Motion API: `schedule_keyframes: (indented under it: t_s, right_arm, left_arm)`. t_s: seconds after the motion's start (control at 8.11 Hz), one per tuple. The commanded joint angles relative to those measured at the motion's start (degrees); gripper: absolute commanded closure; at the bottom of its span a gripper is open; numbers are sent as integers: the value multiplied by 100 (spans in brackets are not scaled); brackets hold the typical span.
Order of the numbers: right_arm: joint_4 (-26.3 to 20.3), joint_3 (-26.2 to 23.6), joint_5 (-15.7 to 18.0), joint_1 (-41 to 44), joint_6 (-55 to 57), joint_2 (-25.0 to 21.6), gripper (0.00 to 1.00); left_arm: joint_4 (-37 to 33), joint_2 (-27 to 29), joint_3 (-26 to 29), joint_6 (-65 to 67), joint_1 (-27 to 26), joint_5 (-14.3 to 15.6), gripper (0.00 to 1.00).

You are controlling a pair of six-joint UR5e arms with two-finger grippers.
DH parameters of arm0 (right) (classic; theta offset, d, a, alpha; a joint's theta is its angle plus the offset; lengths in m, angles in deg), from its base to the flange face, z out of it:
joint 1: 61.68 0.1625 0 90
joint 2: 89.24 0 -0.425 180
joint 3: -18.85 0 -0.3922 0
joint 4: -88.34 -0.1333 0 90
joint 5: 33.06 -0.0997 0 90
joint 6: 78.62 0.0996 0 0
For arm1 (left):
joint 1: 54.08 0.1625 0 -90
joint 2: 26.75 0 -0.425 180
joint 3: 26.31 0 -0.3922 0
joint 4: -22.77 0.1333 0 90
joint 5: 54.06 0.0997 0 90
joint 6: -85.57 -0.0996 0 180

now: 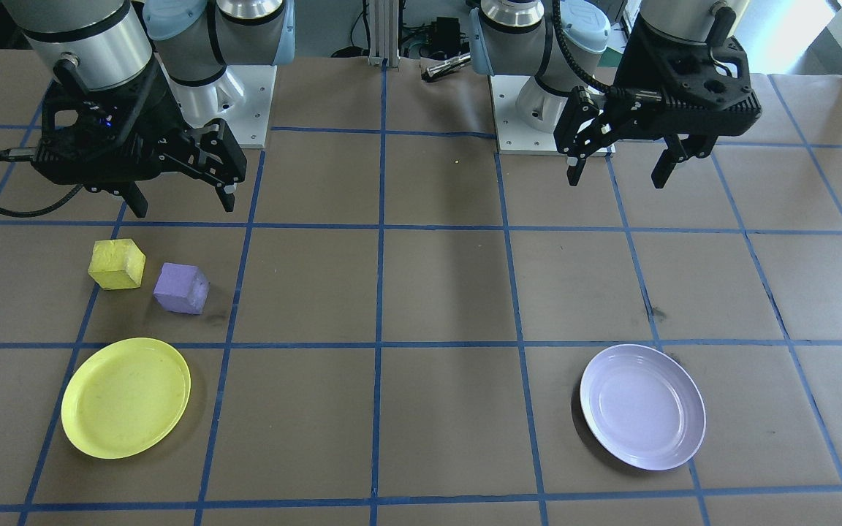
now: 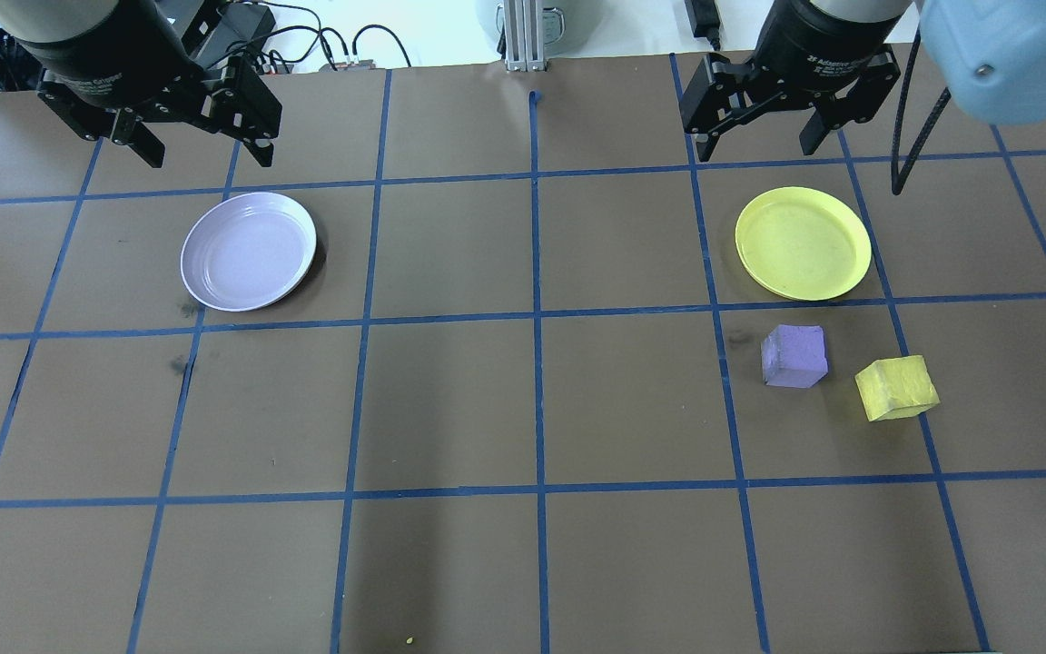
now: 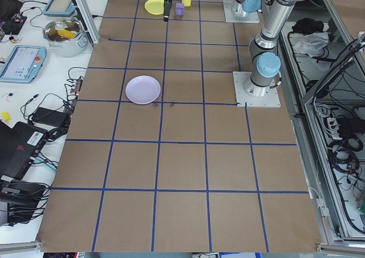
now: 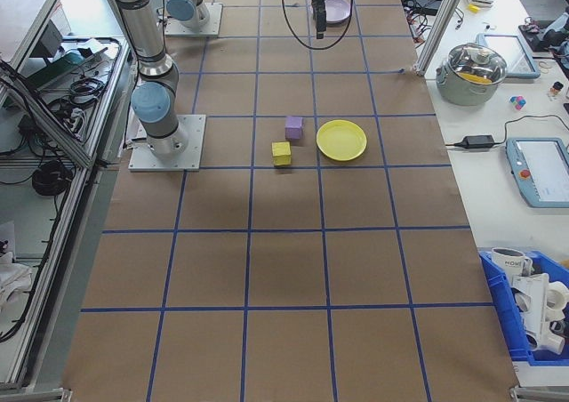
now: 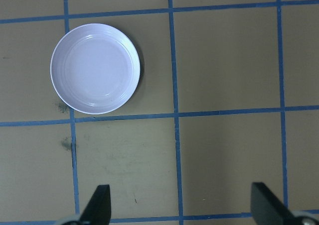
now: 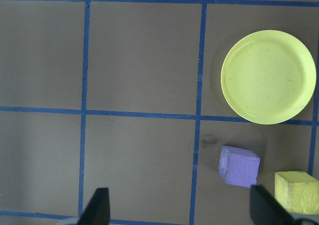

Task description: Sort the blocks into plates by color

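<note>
A brown paper-covered table [image 2: 523, 409] marked with a grid of blue tape lines [image 2: 537, 318] is seen from several cameras. Two robot arms are held raised above its far edge in the overhead view. The left gripper [image 2: 201, 150] is seen above the table just beyond the lavender plate [image 2: 249, 252], its two fingers spread wide apart with nothing between them. The right gripper [image 2: 754, 141] is held just beyond the yellow plate [image 2: 803, 242], its fingers likewise spread and holding nothing.

Both blocks are found on the robot's right side of the table, resting on the paper and in neither plate. The purple block [image 2: 794, 356] is placed near the yellow plate, on the side closer to the robot. The yellow block [image 2: 896, 388] is set just beside the purple block, apart from it and farther towards the right edge of the table. The lavender plate is seen well apart from both blocks, on the robot's left side. Nothing is seen inside either plate
</note>
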Motion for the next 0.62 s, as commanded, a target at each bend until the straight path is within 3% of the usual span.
schedule_keyframes:
  t_s: [0.0,0.49]
  right_arm:
    - [-23,-19,23,0,2,-26,0]
    - [47,-37,23,-113,-216,35,0]
  left_arm:
    - [-2,-104,18,-10,0,2,0]
    - [7,-123,9,-27,0,20,0]
